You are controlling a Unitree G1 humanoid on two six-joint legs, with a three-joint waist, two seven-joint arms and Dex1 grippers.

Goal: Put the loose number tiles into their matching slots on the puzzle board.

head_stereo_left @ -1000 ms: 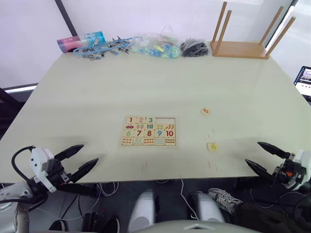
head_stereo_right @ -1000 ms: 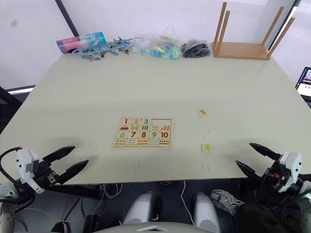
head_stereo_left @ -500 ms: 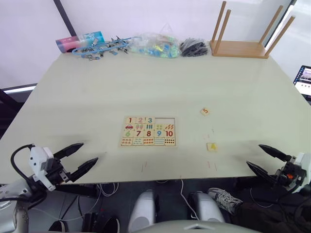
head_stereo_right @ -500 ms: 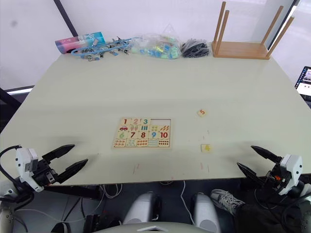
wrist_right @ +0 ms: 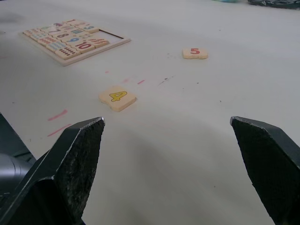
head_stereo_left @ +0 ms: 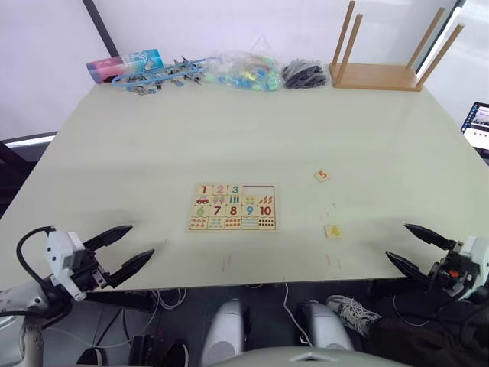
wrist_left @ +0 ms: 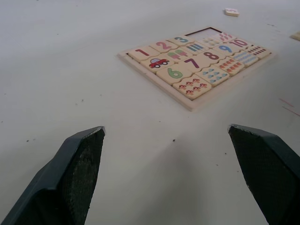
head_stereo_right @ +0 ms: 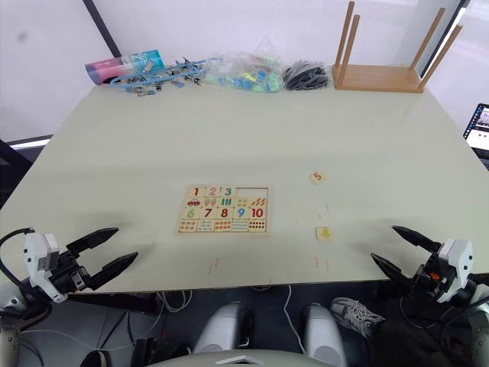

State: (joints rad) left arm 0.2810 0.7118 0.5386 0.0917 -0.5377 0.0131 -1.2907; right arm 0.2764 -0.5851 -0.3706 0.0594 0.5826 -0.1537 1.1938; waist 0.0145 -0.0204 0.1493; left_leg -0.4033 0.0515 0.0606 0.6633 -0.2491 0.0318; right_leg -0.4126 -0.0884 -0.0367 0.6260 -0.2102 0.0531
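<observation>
The puzzle board [head_stereo_left: 233, 207] lies flat near the middle of the table, with tiles 1, 2 and 3 in its top row and two bare slots [head_stereo_left: 261, 190] at that row's right end. Two loose number tiles lie to its right: the yellow 4 [head_stereo_left: 333, 231] close to the front edge and the red 5 [head_stereo_left: 322, 176] farther back. My left gripper [head_stereo_left: 126, 248] hovers open at the front left edge, well short of the board. My right gripper [head_stereo_left: 409, 245] is open at the front right edge, with the 4 tile [wrist_right: 117, 97] just ahead of it.
Along the far edge lie a blue-and-pink tube [head_stereo_left: 126, 63], blue clips [head_stereo_left: 164, 75], a clear bag of coloured pieces [head_stereo_left: 244, 73], a dark bundle [head_stereo_left: 303, 74] and an upturned wooden stool [head_stereo_left: 378, 73]. A screen [head_stereo_left: 478, 127] stands off the right side.
Both grippers stay open at the front edge. The right one dipped slightly and came back; the tiles and board have not moved.
</observation>
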